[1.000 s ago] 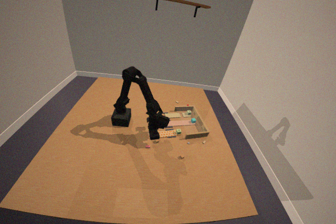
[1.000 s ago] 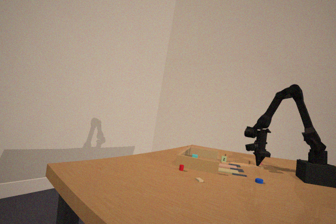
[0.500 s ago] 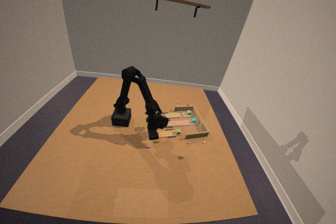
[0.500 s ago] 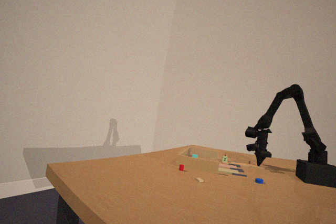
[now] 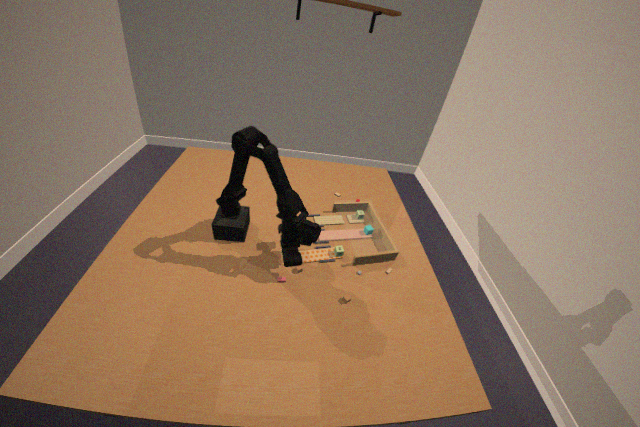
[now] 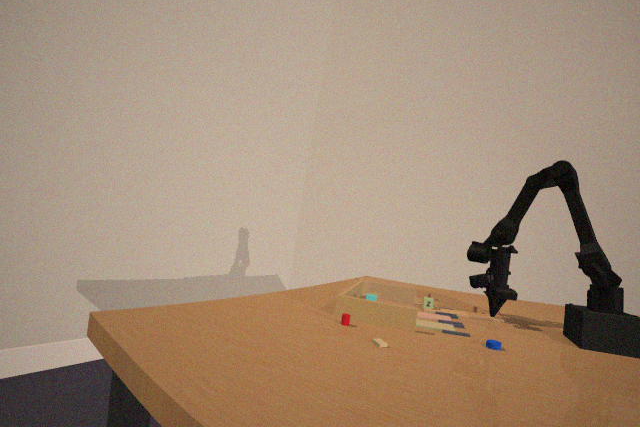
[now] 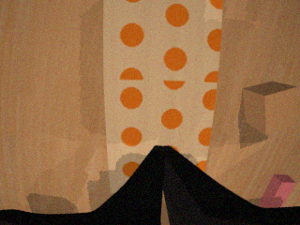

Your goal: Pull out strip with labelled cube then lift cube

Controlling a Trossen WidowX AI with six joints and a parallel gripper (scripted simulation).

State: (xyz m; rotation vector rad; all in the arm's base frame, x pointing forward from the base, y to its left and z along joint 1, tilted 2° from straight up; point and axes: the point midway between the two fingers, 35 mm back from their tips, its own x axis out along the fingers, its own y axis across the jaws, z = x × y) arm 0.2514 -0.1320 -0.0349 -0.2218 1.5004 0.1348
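Note:
My gripper [image 5: 292, 262] [image 6: 494, 314] [image 7: 161, 153] is shut and empty, its tips down over the near part of the orange-dotted strip [image 5: 315, 255] [image 7: 152, 105] and seeming to touch it. A pale green cube [image 5: 339, 250] [image 6: 428, 302], with a dark letter in the exterior view, stands on that strip's far part, outside the box. A pink strip [image 5: 338, 234] [image 6: 433, 316] carries a cyan cube [image 5: 368, 229] [image 6: 371, 297]. A cream strip [image 5: 328, 219] [image 6: 435, 325] shows a gap before a short piece with another pale green cube [image 5: 360, 214].
The low-walled box [image 5: 376, 258] [image 6: 377, 312] surrounds the strips' far ends. Dark blue rails [image 5: 326, 260] [image 6: 455, 333] flank the strips. A pink block [image 5: 281, 279] [image 7: 278, 191], a brown block [image 7: 254, 110], a red cylinder [image 6: 345, 319], a blue disc [image 6: 493, 344] and a cream block [image 6: 380, 342] lie around.

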